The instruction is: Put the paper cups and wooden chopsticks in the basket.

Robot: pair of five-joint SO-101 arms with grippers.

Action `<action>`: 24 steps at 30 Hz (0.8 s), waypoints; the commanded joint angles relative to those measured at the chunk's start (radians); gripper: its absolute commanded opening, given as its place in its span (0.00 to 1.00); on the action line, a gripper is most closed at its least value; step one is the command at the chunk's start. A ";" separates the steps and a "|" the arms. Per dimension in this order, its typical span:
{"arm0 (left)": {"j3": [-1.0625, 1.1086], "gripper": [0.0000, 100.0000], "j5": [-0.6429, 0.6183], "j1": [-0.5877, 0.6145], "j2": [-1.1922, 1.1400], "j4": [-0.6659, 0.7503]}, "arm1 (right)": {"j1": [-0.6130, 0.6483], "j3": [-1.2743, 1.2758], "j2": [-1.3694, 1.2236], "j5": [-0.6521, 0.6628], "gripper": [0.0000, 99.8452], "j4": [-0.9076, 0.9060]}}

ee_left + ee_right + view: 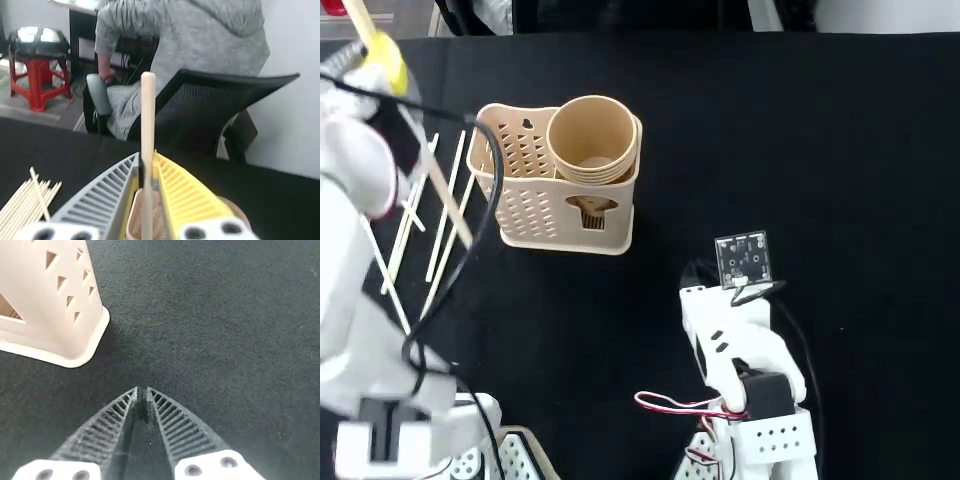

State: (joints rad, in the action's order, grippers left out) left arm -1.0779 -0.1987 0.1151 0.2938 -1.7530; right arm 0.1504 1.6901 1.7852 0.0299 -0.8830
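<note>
A beige perforated basket stands on the black table, with stacked paper cups in its right compartment. My left gripper is raised at the far left, shut on a wooden chopstick that slants down toward the basket's left side. In the left wrist view that chopstick sticks up between the grey and yellow fingers. Several loose chopsticks lie left of the basket. My right gripper is shut on nothing, low over the cloth near the basket's corner.
The right arm sits at the front right of the basket, with red and white wires at its base. Black cable from the left arm hangs beside the basket's left wall. Bare black cloth stretches to the right.
</note>
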 commanded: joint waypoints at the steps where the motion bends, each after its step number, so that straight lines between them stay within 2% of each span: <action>1: 0.305 0.03 0.058 -0.005 0.157 0.092 | 0.006 -0.001 0.007 0.009 0.02 -0.005; 5: 0.616 0.03 0.066 -0.005 0.344 0.269 | 0.006 -0.001 0.007 0.009 0.02 -0.005; 8: 0.897 0.03 0.066 -0.005 0.517 0.468 | 0.006 -0.001 0.007 0.009 0.02 -0.005; 11: 1.185 0.03 0.066 -0.005 0.703 0.729 | 0.006 -0.001 0.007 0.009 0.02 -0.005; 16: 1.624 0.03 0.095 -0.042 0.910 1.266 | 0.006 -0.001 0.008 0.009 0.02 -0.005; 18: 1.721 0.03 0.166 -0.076 0.927 1.453 | 0.006 -0.001 0.008 0.009 0.02 -0.005; 20: 1.756 0.03 0.203 -0.111 0.914 1.583 | 0.006 -0.001 0.010 0.009 0.02 -0.005; 24: 1.758 0.03 0.206 -0.150 0.845 1.663 | 0.006 -0.001 0.010 0.009 0.02 -0.005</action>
State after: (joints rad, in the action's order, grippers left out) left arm 0.6759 -0.0054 -0.0061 1.1684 -0.1772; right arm 0.1504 1.6901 1.7852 0.0299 -0.8830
